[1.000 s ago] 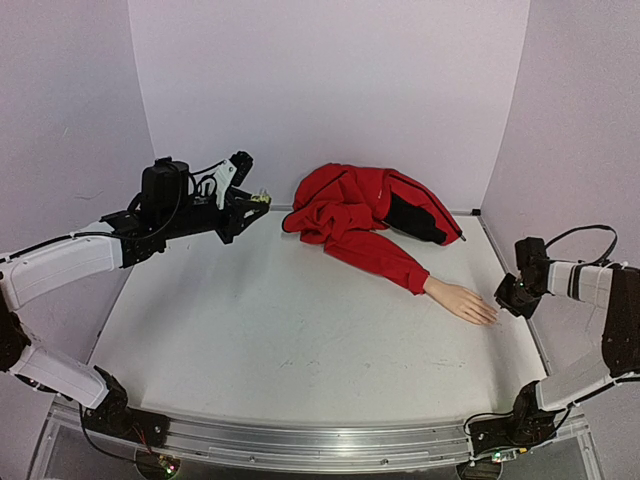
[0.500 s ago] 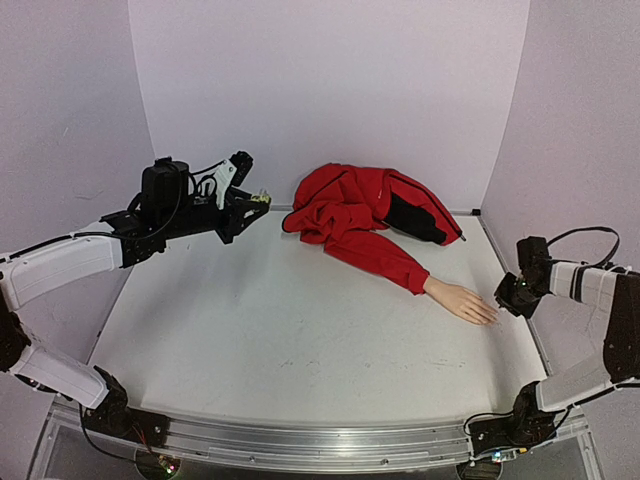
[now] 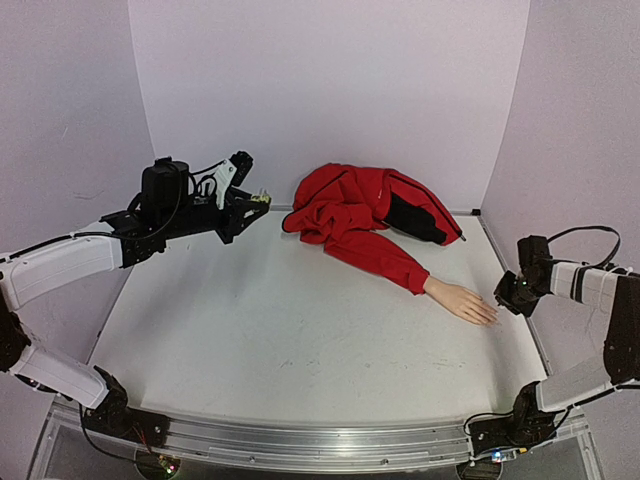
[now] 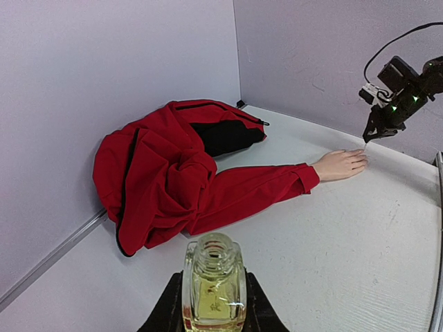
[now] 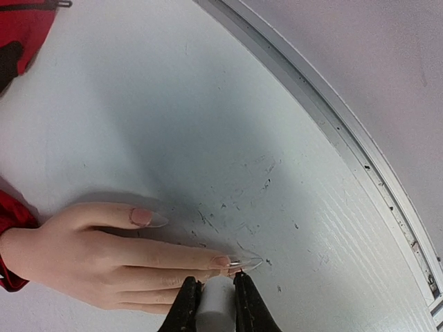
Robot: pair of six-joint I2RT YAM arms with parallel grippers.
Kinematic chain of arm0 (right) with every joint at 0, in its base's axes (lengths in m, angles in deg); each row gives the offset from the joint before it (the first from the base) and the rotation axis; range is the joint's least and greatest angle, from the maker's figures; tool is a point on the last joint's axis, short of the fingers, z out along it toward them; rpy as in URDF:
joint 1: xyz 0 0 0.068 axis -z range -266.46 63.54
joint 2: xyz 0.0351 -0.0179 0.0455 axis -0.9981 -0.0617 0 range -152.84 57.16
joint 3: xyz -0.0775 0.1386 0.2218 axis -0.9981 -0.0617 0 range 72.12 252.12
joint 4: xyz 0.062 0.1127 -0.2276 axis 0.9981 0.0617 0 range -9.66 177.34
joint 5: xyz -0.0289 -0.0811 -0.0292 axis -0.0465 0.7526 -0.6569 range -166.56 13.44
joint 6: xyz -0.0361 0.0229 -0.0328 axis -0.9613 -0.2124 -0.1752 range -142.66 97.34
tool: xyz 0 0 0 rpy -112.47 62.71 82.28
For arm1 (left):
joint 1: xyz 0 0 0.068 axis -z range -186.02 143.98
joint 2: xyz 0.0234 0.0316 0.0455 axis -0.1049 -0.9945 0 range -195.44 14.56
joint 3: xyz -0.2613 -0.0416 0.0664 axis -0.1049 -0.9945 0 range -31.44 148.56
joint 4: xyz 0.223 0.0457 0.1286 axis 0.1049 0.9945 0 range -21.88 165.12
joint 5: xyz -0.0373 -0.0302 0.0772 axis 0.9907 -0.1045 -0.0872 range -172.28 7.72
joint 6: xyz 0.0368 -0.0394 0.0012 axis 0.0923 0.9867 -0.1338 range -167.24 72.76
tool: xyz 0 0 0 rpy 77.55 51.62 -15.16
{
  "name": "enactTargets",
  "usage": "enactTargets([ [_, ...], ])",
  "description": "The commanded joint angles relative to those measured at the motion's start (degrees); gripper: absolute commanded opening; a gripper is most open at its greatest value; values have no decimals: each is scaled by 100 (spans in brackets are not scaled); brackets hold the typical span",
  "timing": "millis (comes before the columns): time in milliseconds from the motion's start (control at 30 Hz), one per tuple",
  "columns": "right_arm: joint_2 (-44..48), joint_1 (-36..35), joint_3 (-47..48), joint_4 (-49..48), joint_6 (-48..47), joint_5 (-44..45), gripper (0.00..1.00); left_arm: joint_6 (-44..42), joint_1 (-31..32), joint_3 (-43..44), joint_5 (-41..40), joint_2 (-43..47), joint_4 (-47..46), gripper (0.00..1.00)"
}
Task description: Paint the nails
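The mannequin hand (image 3: 462,300) lies flat at the right of the bench (image 3: 300,340), sticking out of the red jacket (image 3: 365,215) sleeve. The right gripper (image 5: 215,287) pinches a pale applicator (image 5: 217,308) between its fingers (image 5: 187,308) — the clear tip sits at one of the nails (image 5: 221,261). The left gripper (image 4: 214,308), raised far left, has its fingers clamped on an uncapped yellowish bottle (image 4: 214,280).
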Motion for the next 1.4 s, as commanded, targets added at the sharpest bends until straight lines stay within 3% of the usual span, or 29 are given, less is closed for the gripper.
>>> enactTargets([
  [0, 101, 24, -49, -16, -61, 46, 0, -16, -31, 152, 83, 204, -286, 0],
  [1367, -322, 23, 191, 196, 161, 653, 0, -62, -31, 148, 41, 207, -286, 0],
])
